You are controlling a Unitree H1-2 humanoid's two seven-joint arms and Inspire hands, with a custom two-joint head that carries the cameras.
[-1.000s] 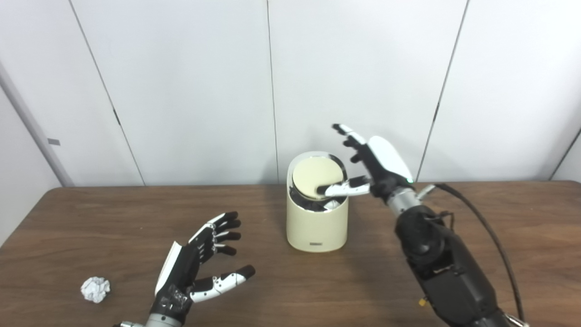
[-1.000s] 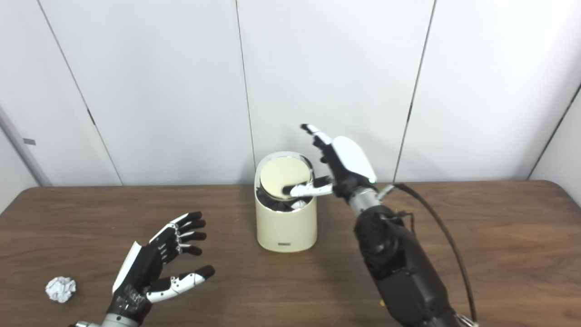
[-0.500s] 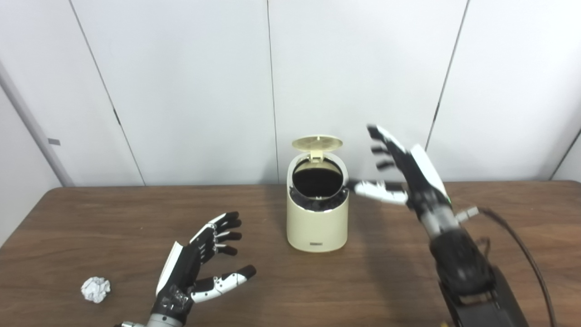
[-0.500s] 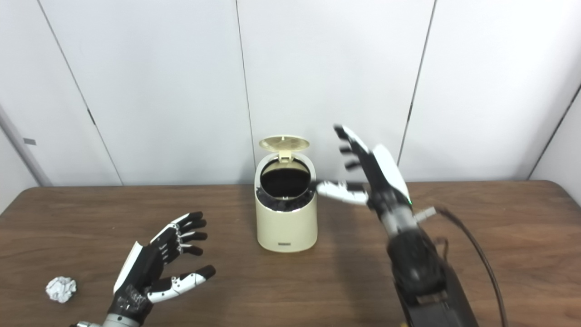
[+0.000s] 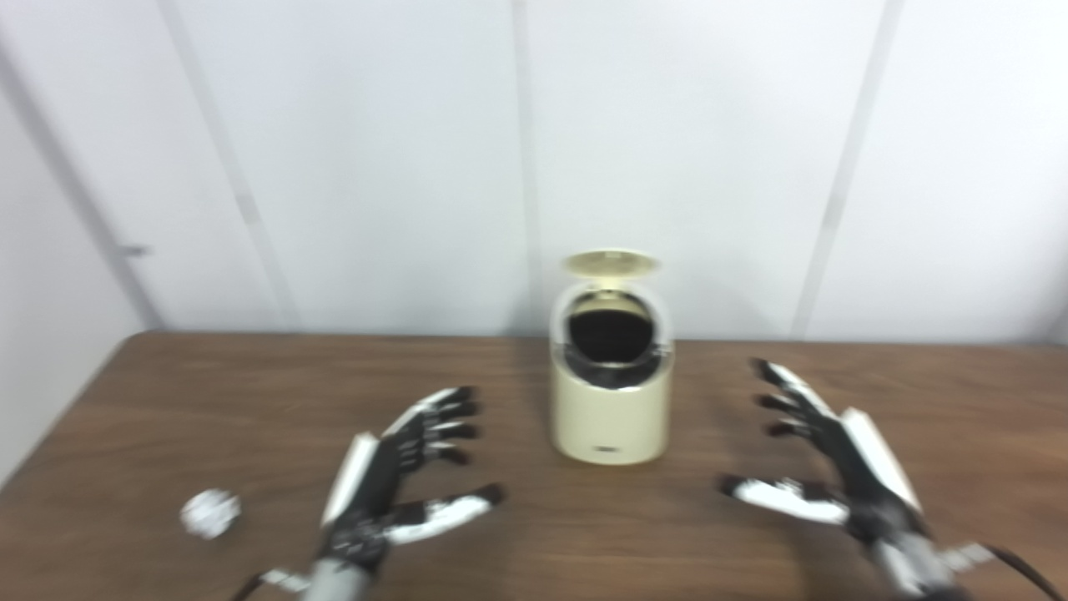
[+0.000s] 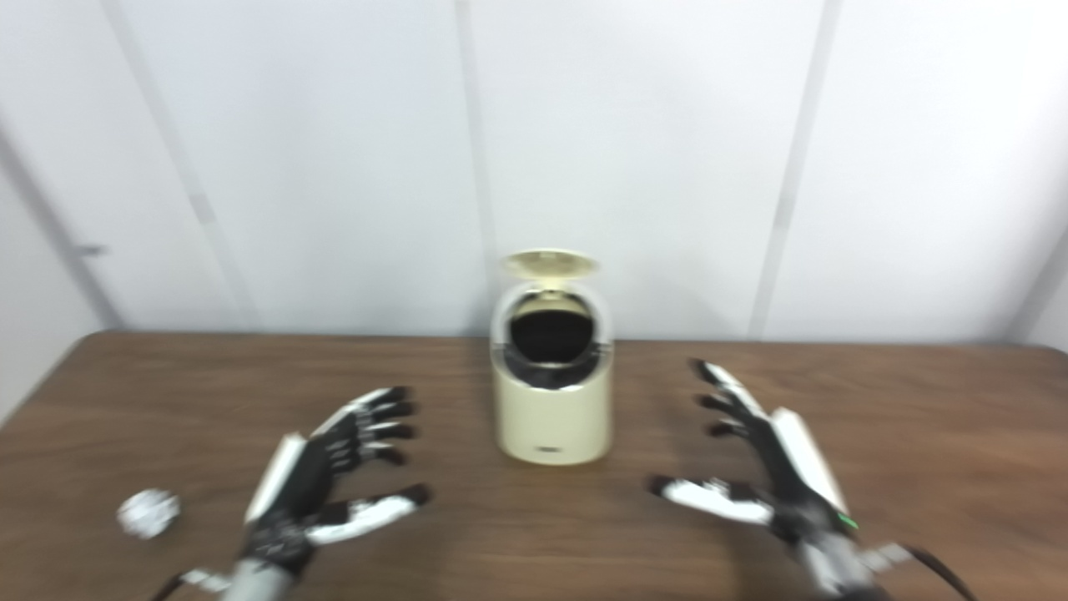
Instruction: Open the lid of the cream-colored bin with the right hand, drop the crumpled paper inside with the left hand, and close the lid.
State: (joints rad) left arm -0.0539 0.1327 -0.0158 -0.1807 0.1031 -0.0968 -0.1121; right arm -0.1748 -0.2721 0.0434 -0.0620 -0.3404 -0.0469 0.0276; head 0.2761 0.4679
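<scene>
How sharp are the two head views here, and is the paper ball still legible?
Left eye view: blurred throughout; crumpled paper a soft white blob, bin with lid up readable. Right eye view: equally smeared; both hands soft-edged.

one bin (image 5: 610,409), one crumpled paper (image 5: 210,512), two hands

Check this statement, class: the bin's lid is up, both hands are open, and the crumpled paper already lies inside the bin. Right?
Not quite. The crumpled paper lies on the table, beside the left hand, as the left eye view shows. The lid of the bin is up, and the right hand is open too.
</scene>
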